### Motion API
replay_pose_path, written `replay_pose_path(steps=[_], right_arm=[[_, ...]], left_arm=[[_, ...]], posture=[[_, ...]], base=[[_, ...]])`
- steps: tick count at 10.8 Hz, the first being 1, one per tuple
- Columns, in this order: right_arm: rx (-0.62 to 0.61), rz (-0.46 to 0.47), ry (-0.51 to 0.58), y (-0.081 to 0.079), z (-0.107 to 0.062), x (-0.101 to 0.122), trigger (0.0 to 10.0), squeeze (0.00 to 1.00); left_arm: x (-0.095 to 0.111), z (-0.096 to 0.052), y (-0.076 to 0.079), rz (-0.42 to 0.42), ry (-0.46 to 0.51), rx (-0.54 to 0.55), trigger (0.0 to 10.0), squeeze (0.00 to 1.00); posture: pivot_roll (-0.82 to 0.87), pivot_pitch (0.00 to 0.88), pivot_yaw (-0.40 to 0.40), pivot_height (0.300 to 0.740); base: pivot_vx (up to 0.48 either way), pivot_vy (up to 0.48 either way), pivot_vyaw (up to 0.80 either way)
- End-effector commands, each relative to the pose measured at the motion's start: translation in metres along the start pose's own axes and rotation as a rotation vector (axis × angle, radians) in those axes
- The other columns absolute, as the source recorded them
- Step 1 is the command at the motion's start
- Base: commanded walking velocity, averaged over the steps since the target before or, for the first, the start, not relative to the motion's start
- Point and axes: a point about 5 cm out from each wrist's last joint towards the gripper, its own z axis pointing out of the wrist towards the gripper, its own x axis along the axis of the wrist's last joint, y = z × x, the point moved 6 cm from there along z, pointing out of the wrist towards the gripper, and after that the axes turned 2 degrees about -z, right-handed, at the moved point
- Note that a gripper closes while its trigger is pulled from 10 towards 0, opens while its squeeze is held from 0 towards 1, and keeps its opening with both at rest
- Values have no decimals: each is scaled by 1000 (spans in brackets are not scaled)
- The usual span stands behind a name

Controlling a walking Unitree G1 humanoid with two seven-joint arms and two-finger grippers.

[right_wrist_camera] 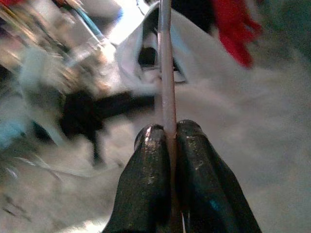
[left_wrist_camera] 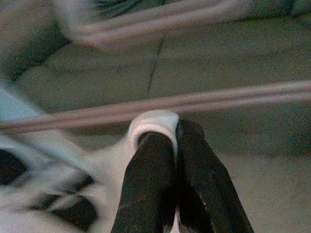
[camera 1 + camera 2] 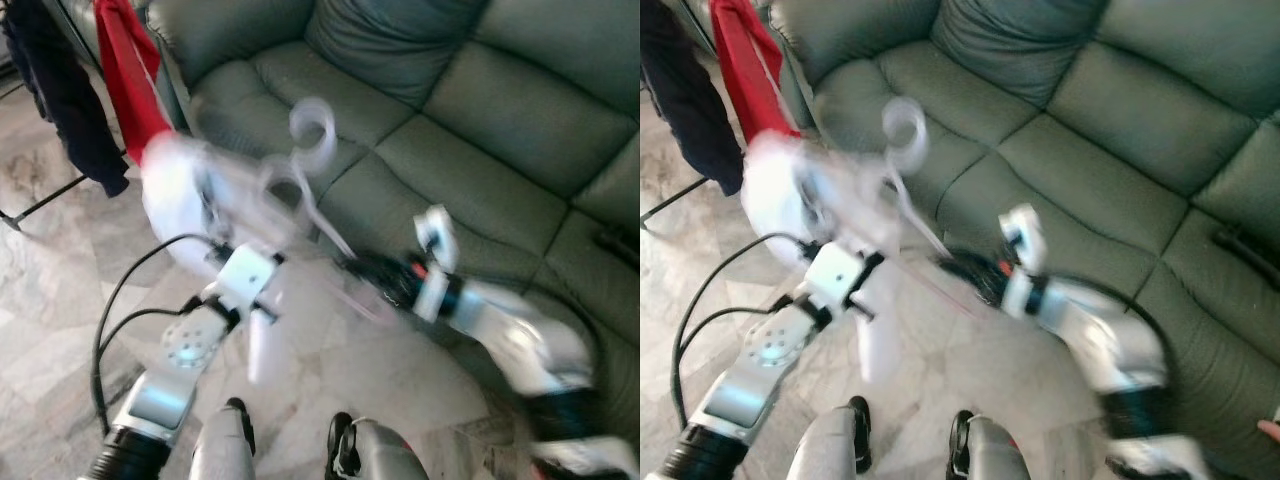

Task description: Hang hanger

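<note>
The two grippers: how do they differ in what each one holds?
The left gripper is shut on white cloth with dark markings, which hangs beside the pink hanger; the right gripper is shut directly on a bare pink bar of that hanger. In the eye views, the left gripper sits near the hanger's curled hook, while the right gripper holds the far end, nearer the green sofa. Both have their fingers closed, and both are blurred.

Heavy motion blur throughout, soft even daylight, no glare.
</note>
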Motion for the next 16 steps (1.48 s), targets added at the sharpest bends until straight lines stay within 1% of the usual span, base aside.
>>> replay_pose_path(steps=[1, 2, 3, 4, 5, 6, 7, 8, 9, 10, 11, 12, 13, 14, 15, 16], right_arm=[[-113, 15, -74, 20, -17, -19, 10000, 0], [-172, -24, -156, 32, -33, -36, 10000, 0], [-220, -88, -250, 42, -53, -51, 10000, 0], [-220, -97, -257, 44, -58, -51, 10000, 0], [-228, -142, -303, 49, -68, -53, 10000, 0], [-200, -217, -372, 49, -79, -59, 10000, 0], [-291, -311, -355, 70, -91, -46, 10000, 0], [-259, -246, -234, 67, -93, -22, 10000, 0], [-131, -276, -364, 51, -106, -37, 10000, 0], [-55, -292, -434, 41, -114, -46, 10000, 0], [-6, -298, -471, 35, -122, -47, 10000, 0], [24, -325, -493, 35, -131, -40, 10000, 0], [42, -340, -507, 35, -134, -34, 10000, 0], [42, -367, -544, 39, -135, -33, 10000, 0], [-170, -573, -674, 82, -143, -35, 10000, 0], [-353, -678, -645, 110, -143, -19, 10000, 0]], left_arm=[[21, 2, -24, 71, 82, 63, 10000, 0], [21, 3, -39, 148, 79, 81, 10000, 0], [23, 3, -62, 216, 74, 123, 10000, 0], [25, 3, -68, 233, 79, 137, 10000, 0], [33, 3, -79, 253, 102, 158, 10000, 0], [39, 3, -87, 270, 125, 177, 10000, 0], [42, 2, -94, 290, 130, 191, 10000, 0], [38, 1, -98, 301, 121, 200, 10000, 0], [40, 1, -96, 317, 128, 190, 10000, 0], [42, 2, -93, 329, 142, 172, 10000, 0], [44, 3, -87, 349, 158, 129, 10000, 0], [45, 2, -78, 364, 183, 65, 10000, 0], [48, 2, -72, 368, 204, 24, 10000, 0], [52, 2, -63, 365, 228, -34, 10000, 0], [56, 1, -64, 400, 227, -42, 10000, 0], [58, 0, -71, 393, 228, -14, 10000, 0]], posture=[[41, 219, -99, 740], [37, 217, -94, 740], [32, 215, -86, 740], [31, 214, -83, 740], [32, 214, -80, 740], [33, 217, -76, 740], [34, 221, -75, 740], [33, 222, -70, 740], [31, 225, -67, 740], [33, 225, -65, 740], [32, 226, -63, 740], [29, 229, -61, 740], [26, 229, -61, 740], [25, 229, -62, 740], [29, 230, -66, 740], [36, 230, -67, 740]], base=[[0, 0, 0], [0, 0, 0], [0, 0, 0], [0, 0, 0], [0, 0, 0], [0, 0, 0], [0, 0, 0], [0, 0, 0], [0, 0, 0], [0, 0, 0], [0, 0, 0], [0, 0, 0], [0, 0, 0], [0, 0, 0], [0, 0, 0], [0, 0, 0]])
